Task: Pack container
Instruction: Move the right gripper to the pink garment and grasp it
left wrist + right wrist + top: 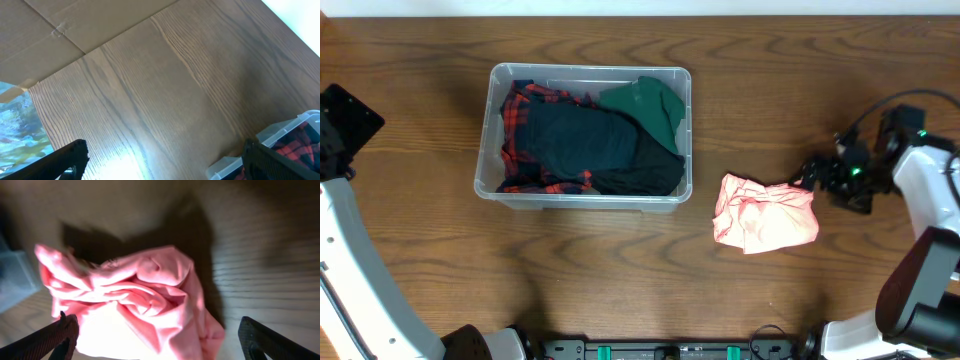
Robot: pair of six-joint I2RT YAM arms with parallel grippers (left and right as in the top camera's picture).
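Note:
The clear plastic container (492, 150) sits left of the table's middle and holds a red plaid garment (520, 105), a dark garment (590, 145) and a green garment (650, 105). A crumpled pink garment (765, 215) lies on the table to its right. My right gripper (812, 175) is open at the pink garment's right edge; in the right wrist view the pink garment (135, 305) lies between the spread fingers (160, 340). My left gripper (160, 160) is open and empty over bare table, with the container's corner (280, 135) by its right finger.
The wooden table (800, 80) runs to all sides. The left arm (350, 250) stands along the left edge, the right arm (930, 200) along the right edge. Cardboard (75, 25) lies beyond the table's edge in the left wrist view.

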